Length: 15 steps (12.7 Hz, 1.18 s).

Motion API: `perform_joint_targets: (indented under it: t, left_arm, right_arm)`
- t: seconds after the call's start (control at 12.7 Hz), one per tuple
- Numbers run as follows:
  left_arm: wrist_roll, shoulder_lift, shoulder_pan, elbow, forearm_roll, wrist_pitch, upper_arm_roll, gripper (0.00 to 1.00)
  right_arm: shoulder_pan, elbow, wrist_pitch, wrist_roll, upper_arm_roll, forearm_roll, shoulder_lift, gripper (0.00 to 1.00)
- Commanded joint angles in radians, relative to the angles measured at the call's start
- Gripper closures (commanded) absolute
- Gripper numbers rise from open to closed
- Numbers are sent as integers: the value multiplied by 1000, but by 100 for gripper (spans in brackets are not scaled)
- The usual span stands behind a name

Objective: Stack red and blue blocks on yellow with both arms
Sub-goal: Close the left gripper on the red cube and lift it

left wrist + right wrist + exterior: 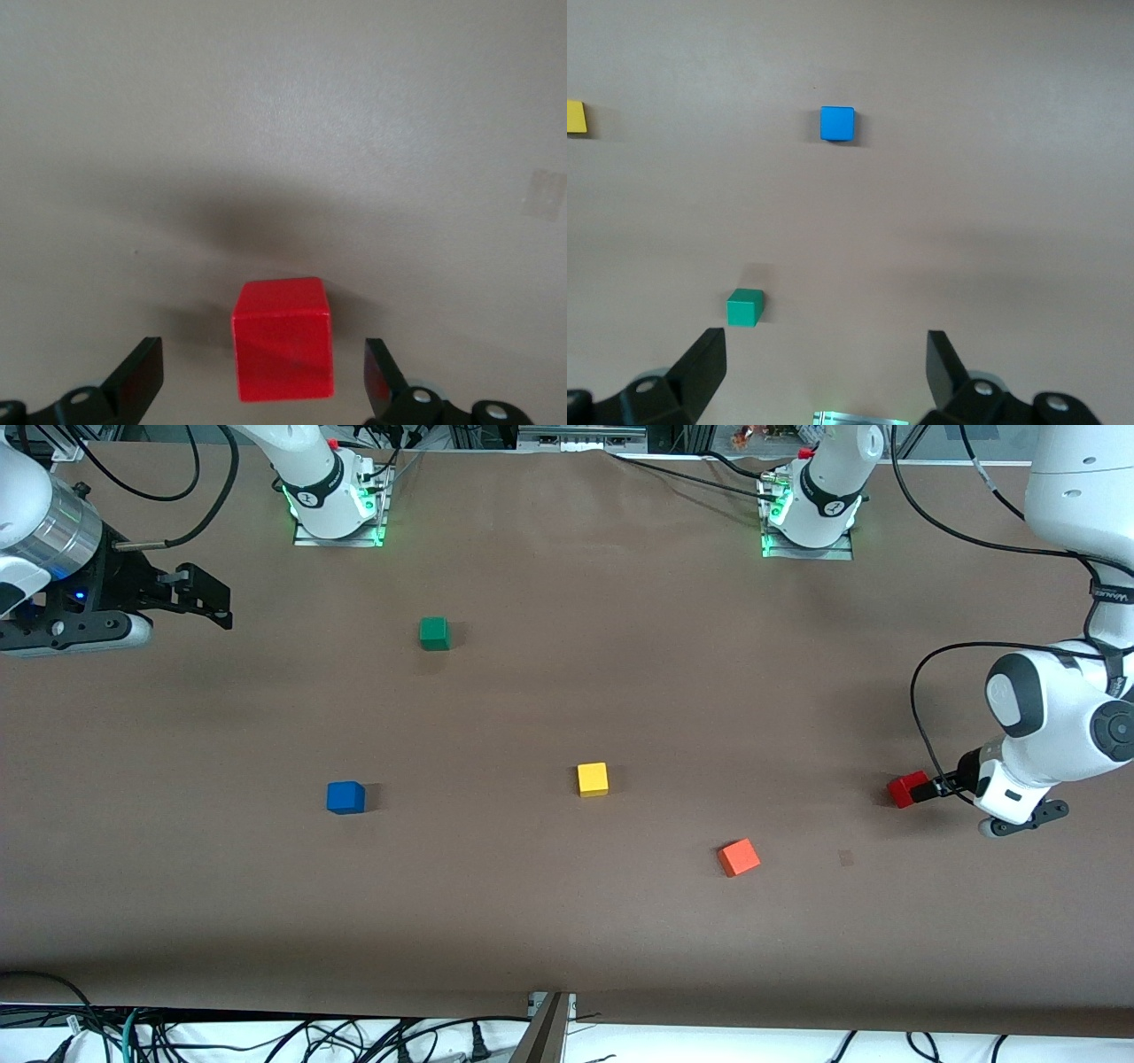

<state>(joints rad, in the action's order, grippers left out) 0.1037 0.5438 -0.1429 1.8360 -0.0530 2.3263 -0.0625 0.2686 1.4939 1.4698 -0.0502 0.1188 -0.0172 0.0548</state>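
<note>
The red block (pixel 904 789) lies on the table at the left arm's end. My left gripper (pixel 923 790) is just above it and open. In the left wrist view the red block (pixel 283 341) sits between the two fingers of the left gripper (pixel 264 372), with a gap on each side. The yellow block (pixel 593 779) lies mid-table. The blue block (pixel 345 797) lies toward the right arm's end. My right gripper (pixel 211 600) waits open and empty, up in the air at the right arm's end. The right wrist view shows the right gripper (pixel 827 354), the blue block (pixel 837 123) and the yellow block (pixel 574 117).
A green cube (pixel 434 633) lies nearer the arm bases and also shows in the right wrist view (pixel 745 307). An orange cube (pixel 738 857) lies between the yellow and red blocks, nearer the front camera. Black cables hang from both arms.
</note>
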Motion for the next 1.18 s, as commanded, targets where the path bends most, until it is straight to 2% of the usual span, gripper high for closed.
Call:
perform_joint_targets:
  t: [0.0, 0.39, 0.47, 0.63, 0.79, 1.02, 1.1]
  left_arm:
    - [10, 19, -3, 12, -63, 30, 9, 0]
    - [10, 15, -1, 69, -64, 94, 12, 0]
    - [10, 15, 0, 74, -64, 93, 10, 7]
    - [10, 12, 2, 75, -64, 87, 12, 37]
    - [13, 2, 2, 75, -64, 71, 12, 56]
    - [5, -14, 5, 71, -64, 51, 13, 93]
    - [8, -24, 12, 59, -62, 50, 15, 96]
  right_arm:
    - [-3, 19, 1, 10, 13, -6, -18, 0]
    - [-3, 19, -3, 10, 13, -9, -18, 0]
    - [-3, 19, -5, 10, 15, -9, -18, 0]
    - [-3, 19, -5, 10, 15, -9, -18, 0]
    - [-3, 17, -5, 10, 13, -9, -18, 0]
    - [-3, 17, -5, 10, 13, -9, -18, 0]
    - [-3, 17, -5, 10, 13, -6, -18, 0]
